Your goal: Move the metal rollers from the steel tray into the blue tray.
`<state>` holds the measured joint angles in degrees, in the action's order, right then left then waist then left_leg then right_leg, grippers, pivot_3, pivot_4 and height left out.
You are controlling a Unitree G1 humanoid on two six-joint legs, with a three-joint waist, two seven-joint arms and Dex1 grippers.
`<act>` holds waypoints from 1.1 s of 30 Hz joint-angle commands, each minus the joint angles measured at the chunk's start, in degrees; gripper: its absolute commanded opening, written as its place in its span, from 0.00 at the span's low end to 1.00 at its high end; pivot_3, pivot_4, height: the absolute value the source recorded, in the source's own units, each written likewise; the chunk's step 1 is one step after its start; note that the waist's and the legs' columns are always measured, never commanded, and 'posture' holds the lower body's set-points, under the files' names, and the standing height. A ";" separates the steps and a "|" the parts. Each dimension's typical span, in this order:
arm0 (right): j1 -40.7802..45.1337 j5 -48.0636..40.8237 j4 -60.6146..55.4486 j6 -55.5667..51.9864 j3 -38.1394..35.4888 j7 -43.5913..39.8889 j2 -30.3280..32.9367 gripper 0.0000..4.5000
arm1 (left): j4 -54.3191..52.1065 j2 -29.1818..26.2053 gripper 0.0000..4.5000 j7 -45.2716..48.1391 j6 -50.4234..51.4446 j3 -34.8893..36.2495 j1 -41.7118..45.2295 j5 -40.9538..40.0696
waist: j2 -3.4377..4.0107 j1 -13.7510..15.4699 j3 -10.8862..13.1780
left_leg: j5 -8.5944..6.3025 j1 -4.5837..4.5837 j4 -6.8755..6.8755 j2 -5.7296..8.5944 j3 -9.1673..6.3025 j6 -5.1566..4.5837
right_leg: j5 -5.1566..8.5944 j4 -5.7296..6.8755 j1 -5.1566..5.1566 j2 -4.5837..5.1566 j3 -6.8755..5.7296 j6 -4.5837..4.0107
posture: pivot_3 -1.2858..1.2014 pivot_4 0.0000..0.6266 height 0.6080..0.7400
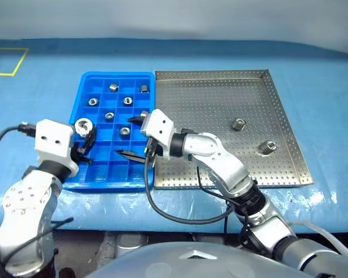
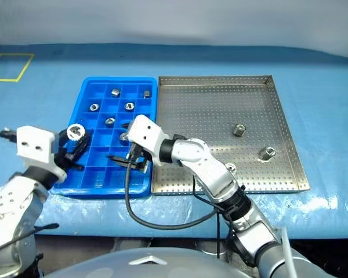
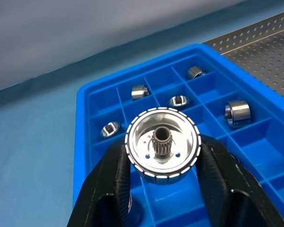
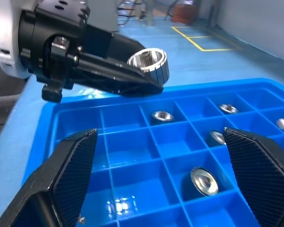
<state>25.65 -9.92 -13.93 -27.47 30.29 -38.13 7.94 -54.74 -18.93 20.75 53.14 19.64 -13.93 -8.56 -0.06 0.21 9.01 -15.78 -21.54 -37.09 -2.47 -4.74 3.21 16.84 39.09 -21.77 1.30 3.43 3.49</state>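
Left wrist view: roller (image 3: 163,144) between gripper (image 3: 164,163) fingers.

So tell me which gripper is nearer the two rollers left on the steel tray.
Right. The right gripper hangs open over the blue tray beside the steel tray; the left gripper, shut on a roller, is farther from the two rollers.

Your right end effector (image 4: 161,165) hangs wide open over the blue tray (image 4: 132,156).
Beyond its two black fingers (image 4: 71,165), you see the left end effector (image 4: 146,75) clamped on a large ribbed roller (image 4: 149,64) above the tray's far rim; several small metal rollers (image 4: 203,180) lie in separate compartments.
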 commanded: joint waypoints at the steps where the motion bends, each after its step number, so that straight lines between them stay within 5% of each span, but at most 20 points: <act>1: 0.90 -0.02 0.94 3.10 0.94 -1.63 -1.33 1.00 | -3.15 1.30 0.37 -2.42 0.21 0.41 -3.64 0.43 | 0.00 0.59 0.00 | 0.01 0.01 0.01 -0.01 -0.02 0.01 | -0.01 0.00 0.00 -0.01 -0.02 -0.03 | 0.60 0.24 1.00; 19: -4.15 0.25 -3.79 0.58 -1.75 1.67 -0.26 1.00 | 14.05 1.12 0.37 -5.97 -9.24 -8.77 -1.07 2.27 | 0.00 0.55 -0.01 | 0.14 -0.02 0.12 -0.02 -0.22 0.18 | -0.11 -0.06 0.00 -0.06 -0.22 -0.23 | 0.56 0.24 1.00; 27: -9.16 -0.25 -10.48 -3.09 -5.51 5.00 3.06 1.00 | 15.09 -0.35 0.96 -3.30 -8.71 -9.48 4.19 -1.25 | 0.01 -0.19 -0.01 | 0.14 -0.05 0.09 -0.01 -0.23 0.18 | -0.11 -0.08 0.03 -0.03 -0.25 -0.22 | 0.53 0.24 1.00; 33: -15.45 -1.19 -19.20 -7.81 -12.85 8.09 8.30 1.00 | 17.41 -2.57 1.00 8.71 -12.11 -12.93 16.94 -10.81 | 0.00 -1.35 0.00 | 0.15 -0.05 0.05 0.02 -0.23 0.17 | -0.11 -0.09 0.07 -0.02 -0.27 -0.22 | 0.49 0.24 1.00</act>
<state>11.34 -9.98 -28.52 -34.05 20.64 -31.11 15.73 -37.32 -20.44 24.77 43.67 8.47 0.30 -16.14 -0.06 -1.14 9.00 -15.63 -21.59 -37.04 -2.46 -4.97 3.38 16.73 38.98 -21.71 1.27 3.17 3.27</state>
